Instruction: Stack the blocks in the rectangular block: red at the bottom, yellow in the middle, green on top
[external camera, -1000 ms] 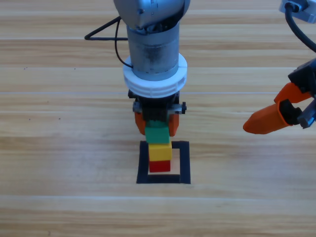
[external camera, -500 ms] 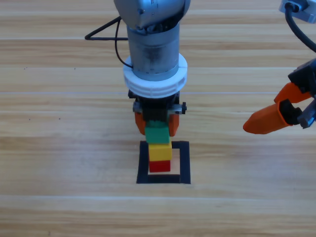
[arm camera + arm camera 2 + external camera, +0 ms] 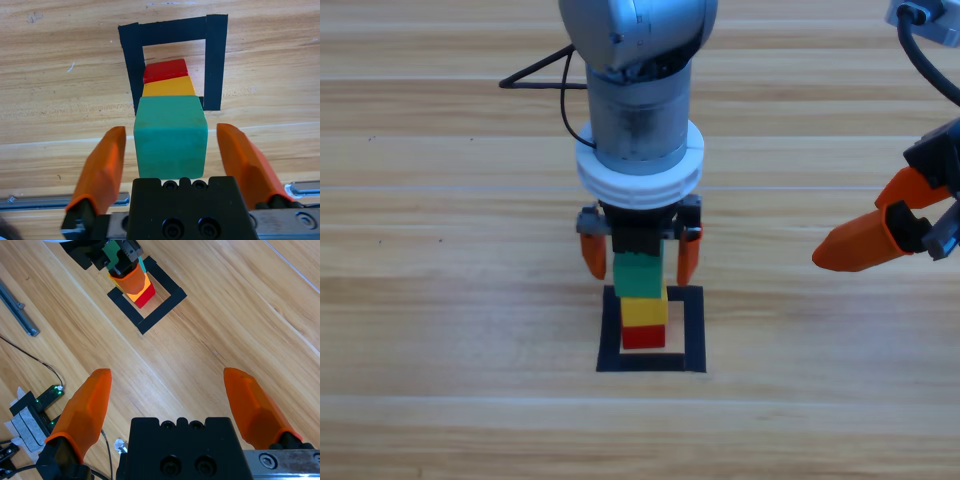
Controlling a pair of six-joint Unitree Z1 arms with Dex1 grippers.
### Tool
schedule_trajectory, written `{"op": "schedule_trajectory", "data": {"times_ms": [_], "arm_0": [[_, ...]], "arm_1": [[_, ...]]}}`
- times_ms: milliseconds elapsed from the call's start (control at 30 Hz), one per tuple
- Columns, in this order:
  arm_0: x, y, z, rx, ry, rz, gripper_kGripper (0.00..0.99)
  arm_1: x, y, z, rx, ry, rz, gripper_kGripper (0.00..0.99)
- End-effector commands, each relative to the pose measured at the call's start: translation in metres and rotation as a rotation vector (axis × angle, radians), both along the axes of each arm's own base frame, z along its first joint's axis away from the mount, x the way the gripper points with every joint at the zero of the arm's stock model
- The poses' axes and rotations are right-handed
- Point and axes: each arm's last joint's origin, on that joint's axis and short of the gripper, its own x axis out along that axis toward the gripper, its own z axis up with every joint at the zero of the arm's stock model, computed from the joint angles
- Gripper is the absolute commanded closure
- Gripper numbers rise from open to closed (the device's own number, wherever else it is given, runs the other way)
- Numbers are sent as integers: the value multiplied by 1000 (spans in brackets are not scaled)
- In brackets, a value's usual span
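Inside the black tape square (image 3: 693,330) stands a straight stack: the red block (image 3: 643,337) at the bottom, the yellow block (image 3: 644,310) on it, the green block (image 3: 640,276) on top. My left gripper (image 3: 640,265) hangs over the stack, open, one orange jaw on each side of the green block and clear of it. The left wrist view shows the same: green block (image 3: 170,137), yellow block (image 3: 169,87), red block (image 3: 165,70), tape square (image 3: 215,60), and gaps between the left gripper (image 3: 171,131) and the block. My right gripper (image 3: 865,245) waits open at the right edge.
The right wrist view looks across bare wood from the right gripper (image 3: 172,377) to the stack, with the red block (image 3: 145,297) showing, in the tape square (image 3: 162,307). Cables and a small green-lit board (image 3: 47,395) lie at its left.
The left gripper's jaws have opened and let go of the green block, which stays on the yellow one. The right arm has not moved.
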Motion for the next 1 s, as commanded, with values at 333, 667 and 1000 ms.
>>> {"op": "schedule_trajectory", "data": {"times_ms": [333,667,1000], "arm_0": [[-15,5,28,-27,-47,-13,0],[-88,46,162,-231,-355,-211,0],[-168,93,110,-249,-553,-564,0]], "arm_1": [[-7,2,3,21,-18,17,4],[-9,1,6,37,-17,26,4],[-9,1,6,36,-20,36,4]]}}
